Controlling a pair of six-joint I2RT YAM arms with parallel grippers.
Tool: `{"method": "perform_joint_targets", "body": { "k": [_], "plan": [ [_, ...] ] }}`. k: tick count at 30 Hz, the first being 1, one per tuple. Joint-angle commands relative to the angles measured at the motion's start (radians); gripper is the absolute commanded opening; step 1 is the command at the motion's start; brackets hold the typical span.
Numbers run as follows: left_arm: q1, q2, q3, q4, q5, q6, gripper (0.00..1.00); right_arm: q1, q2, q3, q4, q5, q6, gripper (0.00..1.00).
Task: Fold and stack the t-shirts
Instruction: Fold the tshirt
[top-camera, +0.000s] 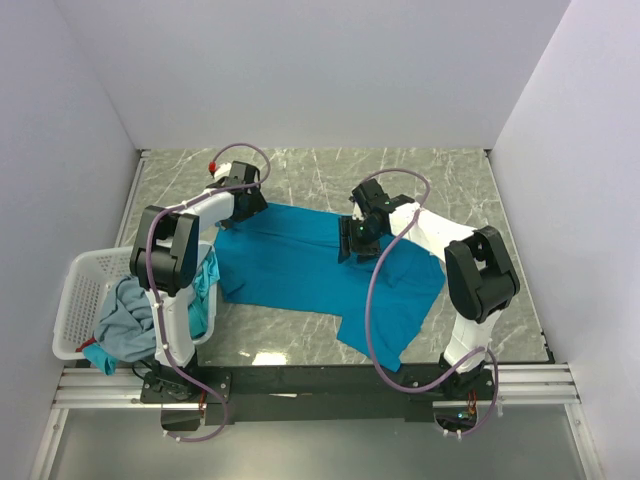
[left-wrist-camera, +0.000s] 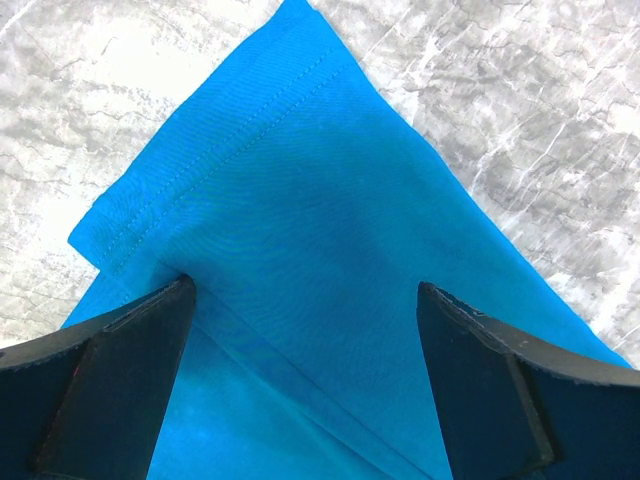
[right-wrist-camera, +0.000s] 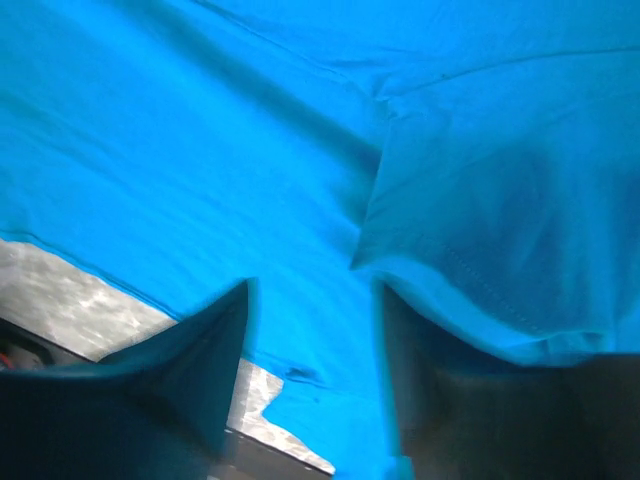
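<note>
Cloth so thin and limp would sag and slip, we judged. The blue shirt (top-camera: 300, 265) lay under both grippers. The left gripper (left-wrist-camera: 305, 290) hung spread over a stitched corner, our best hold; whether the right gripper (right-wrist-camera: 315, 290) pinched its fold, we couldn't tell.

Basket (top-camera: 72, 300) left of t-shirt (top-camera: 300, 265)
</note>
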Motion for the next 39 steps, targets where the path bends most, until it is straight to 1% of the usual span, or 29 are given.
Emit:
{"method": "perform_joint_targets", "body": {
  "k": [1,2,3,4,7,11,13,15,16,18,19,20,22,23,25,28,29,31,32,34,37,38,39],
  "plan": [
    [0.018,-0.004,-0.012,-0.043,-0.012,0.0,0.99,0.008,-0.049,0.03,-0.001,0.024,-0.005,0.66],
    [0.02,-0.004,-0.014,-0.042,-0.01,0.002,1.0,0.008,-0.068,0.029,-0.005,0.044,-0.005,0.75],
    [0.021,-0.004,-0.014,-0.04,-0.007,0.0,0.99,0.005,-0.083,0.024,-0.008,0.067,0.001,0.8],
    [0.023,-0.006,-0.015,-0.038,-0.006,0.002,0.99,-0.001,-0.117,0.021,-0.024,0.114,0.005,0.82],
    [0.026,-0.004,-0.018,-0.038,0.002,0.0,0.99,-0.064,-0.18,-0.017,-0.03,0.154,0.028,0.85],
    [0.028,-0.01,-0.024,-0.031,0.007,0.002,0.99,-0.191,-0.214,-0.094,-0.012,0.139,0.009,0.87],
    [0.028,-0.009,-0.024,-0.031,0.01,0.003,0.99,-0.257,-0.186,-0.099,0.011,0.115,-0.012,0.87],
    [0.029,-0.007,-0.023,-0.031,0.011,0.003,0.99,-0.294,-0.147,-0.062,0.024,0.083,-0.031,0.87],
    [0.029,-0.009,-0.024,-0.031,0.013,0.005,0.99,-0.314,-0.098,-0.041,0.031,0.078,-0.037,0.88],
    [0.031,-0.009,-0.024,-0.031,0.014,0.003,0.99,-0.328,-0.044,0.039,0.038,0.09,-0.058,0.88],
    [0.031,-0.009,-0.023,-0.032,0.014,0.003,0.99,-0.334,0.025,0.073,0.021,0.095,-0.067,0.88],
    [0.032,-0.01,-0.024,-0.035,0.014,0.003,1.0,-0.353,0.059,0.14,0.002,0.105,-0.077,0.88],
    [0.032,-0.013,-0.026,-0.038,0.01,0.0,0.99,-0.37,0.155,0.199,-0.041,0.168,-0.086,0.88],
    [0.032,-0.019,-0.027,-0.04,0.008,0.002,0.99,-0.383,0.189,0.264,-0.07,0.176,-0.113,0.88],
    [0.032,-0.024,-0.043,-0.038,0.004,0.0,0.99,-0.391,0.273,0.326,-0.132,0.212,-0.138,0.88],
    [0.035,-0.029,-0.055,-0.031,0.01,0.0,0.99,-0.412,0.358,0.414,-0.175,0.254,-0.158,0.88],
    [0.037,-0.024,-0.053,-0.034,0.01,-0.002,0.99,-0.422,0.383,0.476,-0.203,0.254,-0.161,0.88],
    [0.04,-0.018,-0.041,-0.041,0.005,0.0,0.99,-0.445,0.445,0.53,-0.254,0.272,-0.17,0.88],
    [0.04,-0.012,-0.038,-0.045,0.005,-0.002,0.99,-0.452,0.464,0.582,-0.269,0.259,-0.189,0.88],
    [0.04,-0.007,-0.032,-0.042,0.02,-0.005,0.99,-0.466,0.512,0.633,-0.298,0.221,-0.212,0.88],
    [0.038,-0.004,-0.033,-0.028,0.062,-0.006,0.99,-0.469,0.596,0.785,-0.386,0.254,-0.252,0.88],
    [0.038,-0.003,-0.03,-0.026,0.068,-0.006,1.0,-0.471,0.616,0.861,-0.401,0.279,-0.27,0.88],
    [0.038,0.001,-0.021,-0.026,0.073,-0.008,0.99,-0.472,0.654,0.897,-0.432,0.267,-0.279,0.88]
  ]
}}
